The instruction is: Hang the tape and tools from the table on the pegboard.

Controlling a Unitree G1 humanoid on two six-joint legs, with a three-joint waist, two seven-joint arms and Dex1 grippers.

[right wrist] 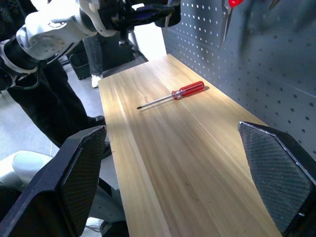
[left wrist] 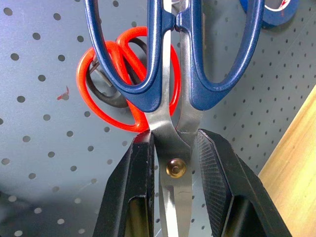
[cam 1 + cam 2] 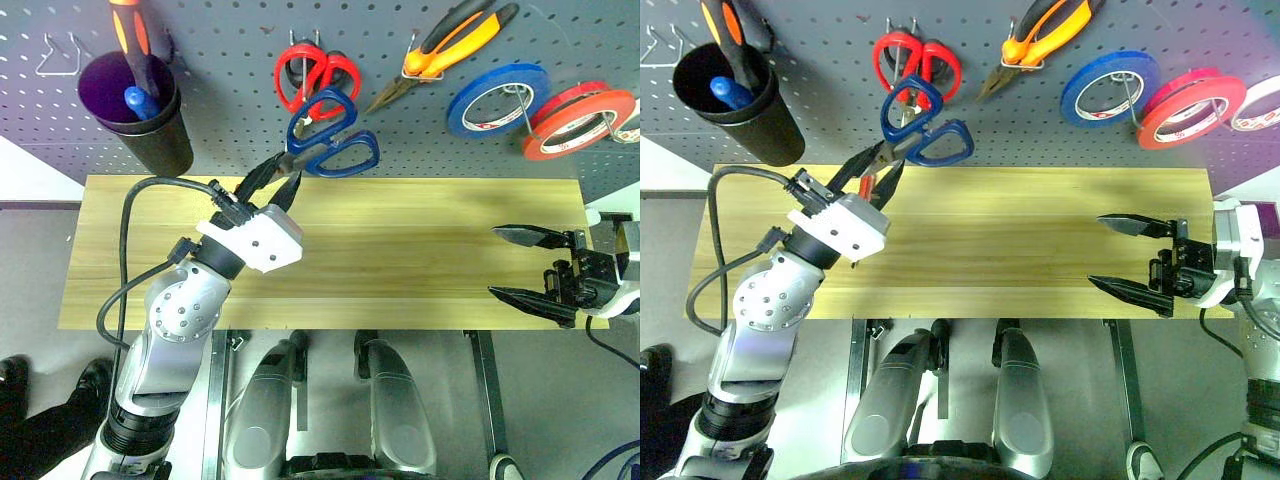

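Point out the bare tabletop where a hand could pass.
The table lies bare between the left tool, shut on the blue scissors, and the open right tool. A red-handled screwdriver crowds the back edge under the left tool.

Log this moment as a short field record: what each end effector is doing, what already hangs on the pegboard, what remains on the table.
left end effector: shut on the blue-handled scissors, held up at the pegboard
right end effector: open, holding nothing, over the table
hung: pliers, red-orange tape, red-handled scissors, blue tape
on table: red-handled screwdriver
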